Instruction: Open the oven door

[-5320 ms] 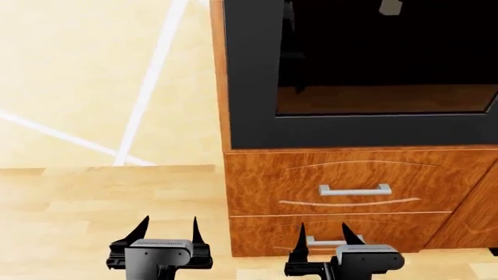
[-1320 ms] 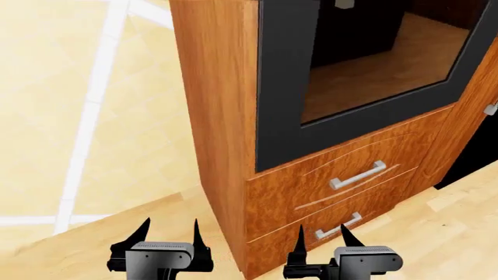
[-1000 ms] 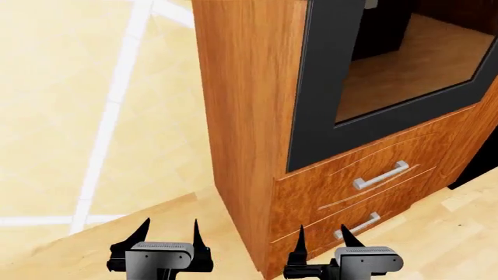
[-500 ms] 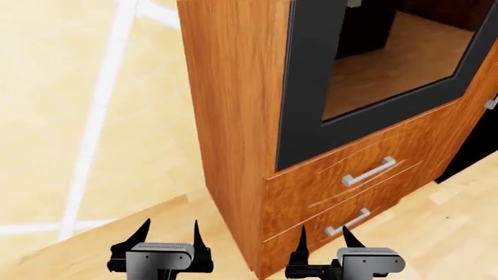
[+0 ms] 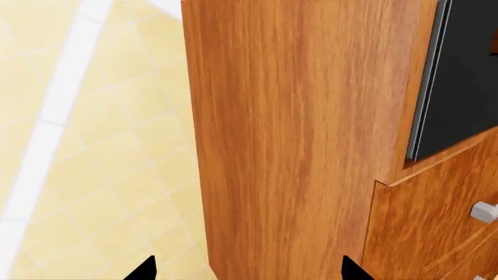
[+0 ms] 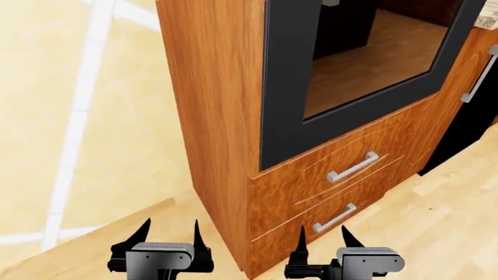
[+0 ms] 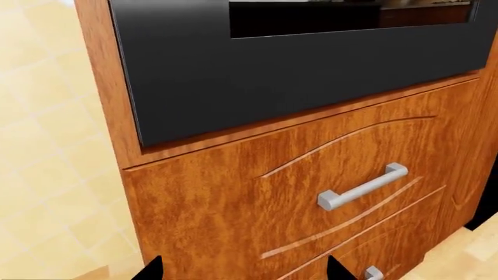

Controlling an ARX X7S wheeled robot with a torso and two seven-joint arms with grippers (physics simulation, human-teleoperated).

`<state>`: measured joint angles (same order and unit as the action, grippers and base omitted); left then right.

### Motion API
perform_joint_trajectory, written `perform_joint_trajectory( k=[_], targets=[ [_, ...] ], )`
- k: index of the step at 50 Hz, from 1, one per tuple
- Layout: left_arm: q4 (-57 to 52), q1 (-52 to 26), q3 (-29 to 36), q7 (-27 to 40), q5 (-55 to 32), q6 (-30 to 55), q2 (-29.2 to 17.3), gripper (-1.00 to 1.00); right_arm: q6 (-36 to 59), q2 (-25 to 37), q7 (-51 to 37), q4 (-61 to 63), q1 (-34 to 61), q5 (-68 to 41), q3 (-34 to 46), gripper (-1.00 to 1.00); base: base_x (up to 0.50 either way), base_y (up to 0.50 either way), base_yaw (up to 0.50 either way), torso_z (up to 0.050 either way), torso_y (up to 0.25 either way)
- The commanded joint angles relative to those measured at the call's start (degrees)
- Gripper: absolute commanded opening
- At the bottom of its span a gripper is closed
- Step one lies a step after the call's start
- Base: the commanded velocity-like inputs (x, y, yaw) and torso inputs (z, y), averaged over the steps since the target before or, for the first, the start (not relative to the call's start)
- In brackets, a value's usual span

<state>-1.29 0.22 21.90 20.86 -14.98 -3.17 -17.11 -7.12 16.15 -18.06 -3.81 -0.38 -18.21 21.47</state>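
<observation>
The oven door (image 6: 284,131), a matte black frame around a reflective glass window, is shut in a tall wooden cabinet (image 6: 214,116). It also fills the far part of the right wrist view as the oven door (image 7: 272,76), and its edge shows in the left wrist view as the oven door (image 5: 459,87). My left gripper (image 6: 170,224) is open, low, facing the cabinet's side corner; the left gripper (image 5: 247,268) holds nothing. My right gripper (image 6: 322,232) is open below the door, facing the drawers; the right gripper (image 7: 244,268) is empty.
Two wooden drawers sit under the door, with an upper silver handle (image 6: 351,167) and a lower handle (image 6: 335,217). A wooden cabinet door with a handle (image 6: 479,73) adjoins on the right, with a black front (image 6: 467,134) below it. A cream wall lies to the left.
The head view has swung from facing the cabinet front to an angled view past its left corner, and over the last half second the cabinet drifted left. Both grippers stayed open.
</observation>
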Motion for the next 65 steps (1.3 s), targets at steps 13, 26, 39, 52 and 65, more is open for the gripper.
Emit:
perform_joint_trajectory(
  k=[13,26,39,52,65],
  targets=[
    [0.17,0.05,0.3,0.33,-0.3,-0.17,-0.19,1.0,-0.52,0.15,-0.12,-0.34,0.16,0.15,0.63,1.0,0.04,-0.02,0.0,0.0,0.0],
    [0.41,-0.05,0.48,0.47,-0.34,-0.38,-0.3,1.0,-0.58,0.24,-0.38,-0.33,0.19,-0.01,0.76,1.0,0.12,-0.07,0.0,0.0,0.0],
    [0.04,-0.05,0.65,0.7,-0.53,-0.18,-0.51,1.0,-0.71,0.38,-0.58,-0.3,0.19,-0.25,0.83,1.0,0.13,-0.08,0.0,0.0,0.0],
    [0.11,-0.18,0.87,0.81,-0.6,-0.26,-0.61,1.0,-0.94,0.54,-0.66,-0.44,0.24,-0.38,0.92,1.0,0.14,-0.08,0.0,0.0,0.0],
    [0.03,-0.24,1.07,0.94,-0.66,-0.28,-0.75,1.0,-0.84,0.69,-0.88,-0.33,0.31,-0.49,1.11,1.0,0.14,-0.08,0.0,0.0,0.001]
  ],
)
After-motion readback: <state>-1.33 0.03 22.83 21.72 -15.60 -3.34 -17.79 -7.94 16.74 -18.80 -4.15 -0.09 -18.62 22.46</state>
